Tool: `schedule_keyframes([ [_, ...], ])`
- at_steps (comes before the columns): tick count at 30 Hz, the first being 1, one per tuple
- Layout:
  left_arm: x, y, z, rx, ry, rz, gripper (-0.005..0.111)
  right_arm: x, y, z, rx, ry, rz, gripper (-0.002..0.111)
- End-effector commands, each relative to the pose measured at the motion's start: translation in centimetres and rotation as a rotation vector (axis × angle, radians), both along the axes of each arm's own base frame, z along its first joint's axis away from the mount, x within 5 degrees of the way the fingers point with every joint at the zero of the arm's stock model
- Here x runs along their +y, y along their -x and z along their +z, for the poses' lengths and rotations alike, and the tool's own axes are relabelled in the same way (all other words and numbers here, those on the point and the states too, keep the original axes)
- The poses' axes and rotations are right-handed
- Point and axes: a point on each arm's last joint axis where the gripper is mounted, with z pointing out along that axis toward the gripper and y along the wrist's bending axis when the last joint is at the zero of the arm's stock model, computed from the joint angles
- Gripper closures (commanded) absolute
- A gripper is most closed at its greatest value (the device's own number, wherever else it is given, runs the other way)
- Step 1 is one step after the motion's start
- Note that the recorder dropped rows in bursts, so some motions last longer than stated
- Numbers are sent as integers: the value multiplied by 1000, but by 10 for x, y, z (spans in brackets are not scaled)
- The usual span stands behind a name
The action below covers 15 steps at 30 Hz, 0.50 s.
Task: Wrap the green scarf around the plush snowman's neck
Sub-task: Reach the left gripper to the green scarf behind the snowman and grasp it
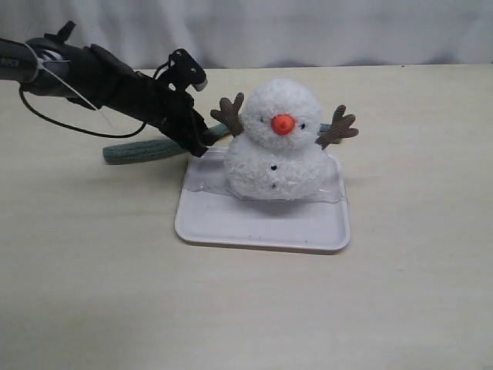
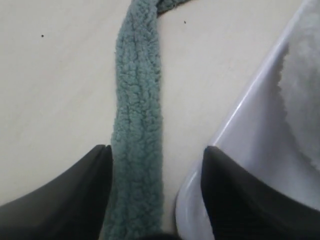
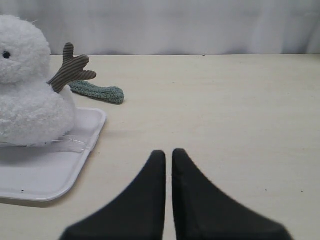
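Note:
The white plush snowman (image 1: 277, 142) stands upright on a white tray (image 1: 262, 227); its neck (image 1: 258, 139) is bare. The grey-green scarf (image 1: 139, 150) lies flat on the table, left of and behind the snowman. My left gripper (image 1: 202, 146) is low over it at the tray's back left corner. In the left wrist view the left gripper (image 2: 157, 147) is open and the scarf (image 2: 137, 125) runs between its fingers, close to one finger; the other finger is over the tray's rim (image 2: 250, 125). My right gripper (image 3: 168, 151) is shut and empty, away from the snowman (image 3: 25, 95) and the scarf's end (image 3: 97, 91).
The snowman's brown twig arms (image 1: 229, 113) stick out sideways, one just beside the left gripper. Clear plastic film (image 1: 202, 185) lies on the tray around the snowman's base. A white curtain (image 1: 308, 31) closes off the table's far edge. The right arm is outside the exterior view.

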Motion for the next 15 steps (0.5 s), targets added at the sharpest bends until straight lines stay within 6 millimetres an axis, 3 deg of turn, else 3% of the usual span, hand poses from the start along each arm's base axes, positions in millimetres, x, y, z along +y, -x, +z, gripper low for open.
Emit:
schedule_keyframes([
  [1,-5,-8,-4,-60,-13,86,56,0,0,0,-1,-1,-1,104],
  [9,-5,-7,-28,-29,-46,63,56,0,0,0,-1,-1,-1,104],
  [15,-1,-10,-34,-62,-85,80,59,0,0,0,-1,-1,-1,104],
])
